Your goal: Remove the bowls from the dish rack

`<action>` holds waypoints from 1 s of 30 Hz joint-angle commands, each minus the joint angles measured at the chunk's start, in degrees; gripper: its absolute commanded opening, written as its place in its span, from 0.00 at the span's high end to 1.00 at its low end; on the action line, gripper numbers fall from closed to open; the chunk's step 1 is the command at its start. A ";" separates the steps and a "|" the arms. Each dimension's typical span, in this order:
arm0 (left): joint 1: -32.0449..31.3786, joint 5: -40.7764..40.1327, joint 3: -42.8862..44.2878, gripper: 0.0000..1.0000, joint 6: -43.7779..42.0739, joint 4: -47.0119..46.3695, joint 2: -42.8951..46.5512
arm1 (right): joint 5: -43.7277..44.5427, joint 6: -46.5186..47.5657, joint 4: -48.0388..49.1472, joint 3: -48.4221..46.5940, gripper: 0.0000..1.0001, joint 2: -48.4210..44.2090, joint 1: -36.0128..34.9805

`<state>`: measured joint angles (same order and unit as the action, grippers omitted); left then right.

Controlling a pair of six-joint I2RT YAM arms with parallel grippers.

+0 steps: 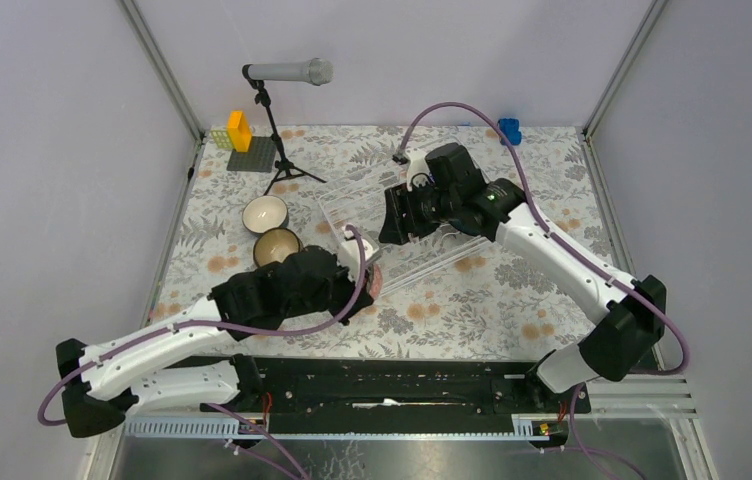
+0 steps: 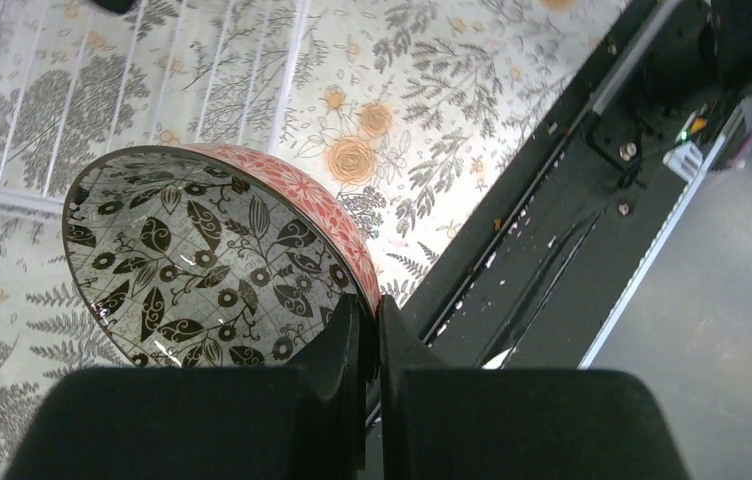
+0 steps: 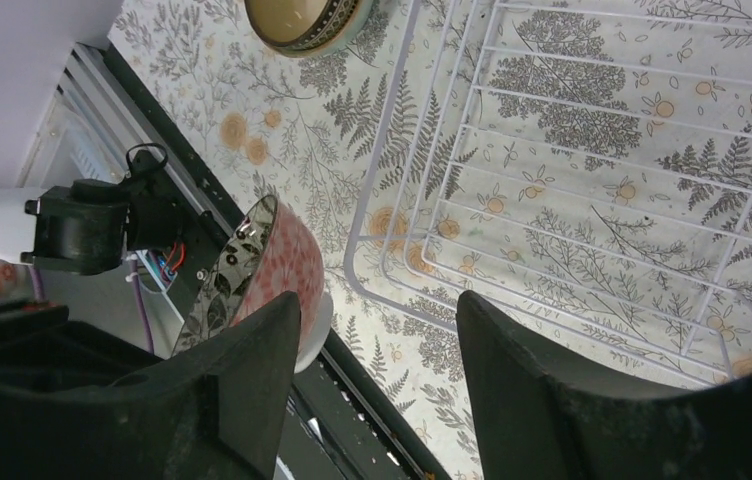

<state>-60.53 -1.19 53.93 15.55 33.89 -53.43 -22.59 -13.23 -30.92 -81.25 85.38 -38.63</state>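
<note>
- A black rail [image 1: 382, 385] runs along the bottom of the top view, and both arm bases sit on it.
- The left gripper [image 2: 369, 318] reaches in from the lower left of the top view. Its fingers are nearly together, pinching the rim of the pink bowl [image 2: 202, 250].
- In the left wrist view, the pink bowl fills the centre left, tipped up on edge. Its inside is patterned with black leaves and its outside is pink and flowered.
- In the right wrist view, that bowl is at centre left, just outside the rounded near corner of the dish rack [image 3: 552, 110]. It is held clear of the floral tablecloth [image 1: 472, 310].
- The right gripper [image 3: 377, 308] hangs over the rack in the middle of the top view. Its fingers are partly open and hold nothing.
- The rack's thin white wires fill the right half of the right wrist view, with the cloth's pattern showing through them.
- The dark teal bowl with gold [image 1: 277, 246] stands upright on the cloth left of the rack. It is just above the left arm in the top view.
- The teal bowl with white inside [image 1: 265, 213] stands upright just beyond it, close beside it.
- At the upper left, a microphone [image 1: 289, 72] stands on a tripod next to a grey baseplate [image 1: 255, 155] that carries a yellow block [image 1: 239, 131].
- A small blue object [image 1: 509, 129] lies at the far edge, at upper right.
</note>
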 commanded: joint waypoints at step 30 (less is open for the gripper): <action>-7.76 -5.41 8.21 0.74 -9.09 -2.46 -8.54 | 12.77 6.23 -14.04 -10.03 1.00 7.73 -8.81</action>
<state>-67.99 -4.45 58.85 6.44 34.09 -62.54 -14.68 -6.96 -43.99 -88.71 93.84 -47.51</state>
